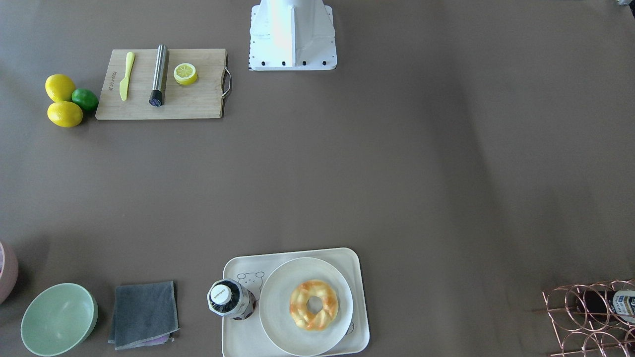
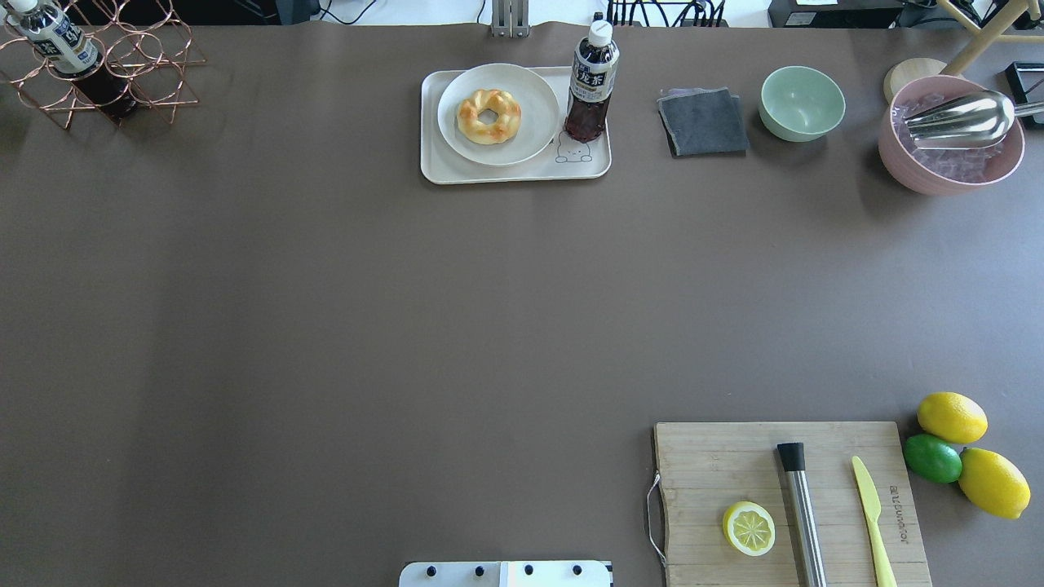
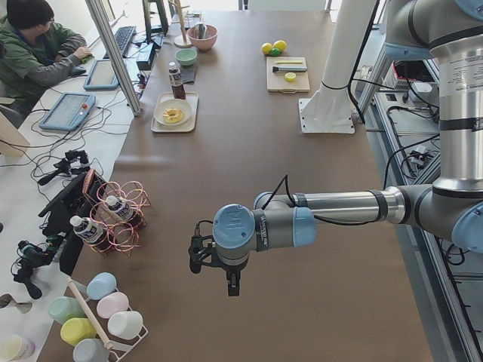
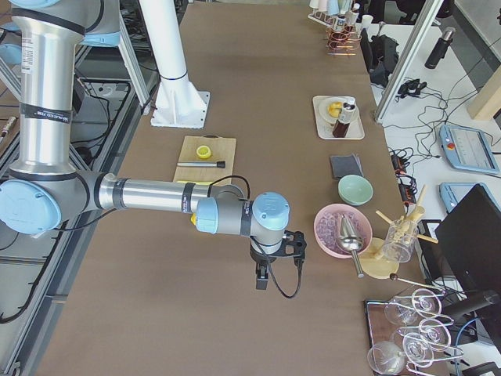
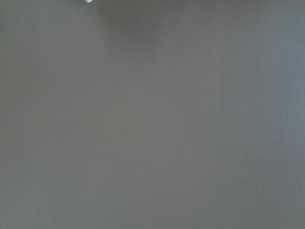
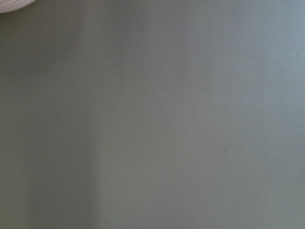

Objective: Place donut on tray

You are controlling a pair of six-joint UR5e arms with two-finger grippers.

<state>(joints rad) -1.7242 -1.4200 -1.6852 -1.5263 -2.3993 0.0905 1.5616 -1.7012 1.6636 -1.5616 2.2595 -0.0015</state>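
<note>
The donut (image 1: 298,302) (image 2: 471,114) lies on a round white plate (image 1: 278,317) (image 2: 530,102). The plate stands on the cream tray (image 1: 238,342) (image 2: 440,171) at the table's far edge. A dark drink bottle (image 1: 225,297) (image 2: 589,90) stands upright on the same tray beside the plate. My left gripper (image 3: 231,280) shows only in the exterior left view, hanging over bare table far from the tray. My right gripper (image 4: 262,278) shows only in the exterior right view, near the pink bowl. I cannot tell whether either is open. Both wrist views show mostly bare brown table.
A wooden cutting board (image 2: 710,456) holds a lemon half (image 2: 749,528), a metal rod (image 2: 803,514) and a yellow knife (image 2: 871,509). Lemons and a lime (image 2: 932,457) lie beside it. A grey cloth (image 2: 703,122), green bowl (image 2: 802,102), pink bowl (image 2: 950,167) and copper rack (image 2: 122,73) line the far edge.
</note>
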